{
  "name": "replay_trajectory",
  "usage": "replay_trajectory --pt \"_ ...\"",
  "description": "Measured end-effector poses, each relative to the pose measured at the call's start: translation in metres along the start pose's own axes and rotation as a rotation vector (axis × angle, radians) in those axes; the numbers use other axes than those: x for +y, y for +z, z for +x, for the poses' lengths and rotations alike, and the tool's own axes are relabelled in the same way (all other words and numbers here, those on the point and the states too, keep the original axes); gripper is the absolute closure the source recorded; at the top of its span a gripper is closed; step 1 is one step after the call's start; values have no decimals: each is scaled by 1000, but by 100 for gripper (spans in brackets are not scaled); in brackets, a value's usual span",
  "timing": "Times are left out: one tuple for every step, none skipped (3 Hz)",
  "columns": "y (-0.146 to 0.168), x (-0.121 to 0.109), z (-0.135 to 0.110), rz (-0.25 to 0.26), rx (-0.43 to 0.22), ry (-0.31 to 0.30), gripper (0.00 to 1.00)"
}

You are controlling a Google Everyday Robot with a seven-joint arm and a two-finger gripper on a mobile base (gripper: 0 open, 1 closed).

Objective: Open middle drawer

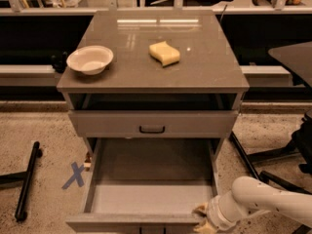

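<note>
Currently I am noting the middle drawer (151, 201) standing pulled well out of the grey cabinet (229, 130), with its plain grey inside lying open to view and its front panel sitting at the bottom edge of the view. My gripper (202, 219) is resting at the right end of that front panel, against its upper edge, and my white arm (265, 201) is lying behind it toward the lower right corner. Whether my gripper is spread or closed, I cannot tell. Above the open drawer, the top drawer (112, 124) is sitting flush and shut, showing a small black handle (152, 129) at its centre. On the cabinet top (209, 67), a white bowl (89, 59) is standing near the left edge and a yellow sponge (164, 53) is lying near the middle, well apart from it. On the speckled floor to the left, a blue X mark (74, 175) is showing near the cabinet, and a black bar (27, 186) is lying farther left.
</note>
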State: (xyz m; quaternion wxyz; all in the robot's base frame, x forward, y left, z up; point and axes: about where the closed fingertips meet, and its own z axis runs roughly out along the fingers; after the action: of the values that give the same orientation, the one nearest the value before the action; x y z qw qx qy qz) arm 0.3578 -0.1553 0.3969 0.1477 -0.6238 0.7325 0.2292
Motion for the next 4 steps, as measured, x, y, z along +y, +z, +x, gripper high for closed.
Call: replay_trajectory --pt "-6 -2 -4 0 0 0 82" --pt "-6 -2 -4 0 0 0 59" --pt "-10 -6 -7 12 -4 -9 36" --pt "-15 -7 -10 21 -8 -17 4"
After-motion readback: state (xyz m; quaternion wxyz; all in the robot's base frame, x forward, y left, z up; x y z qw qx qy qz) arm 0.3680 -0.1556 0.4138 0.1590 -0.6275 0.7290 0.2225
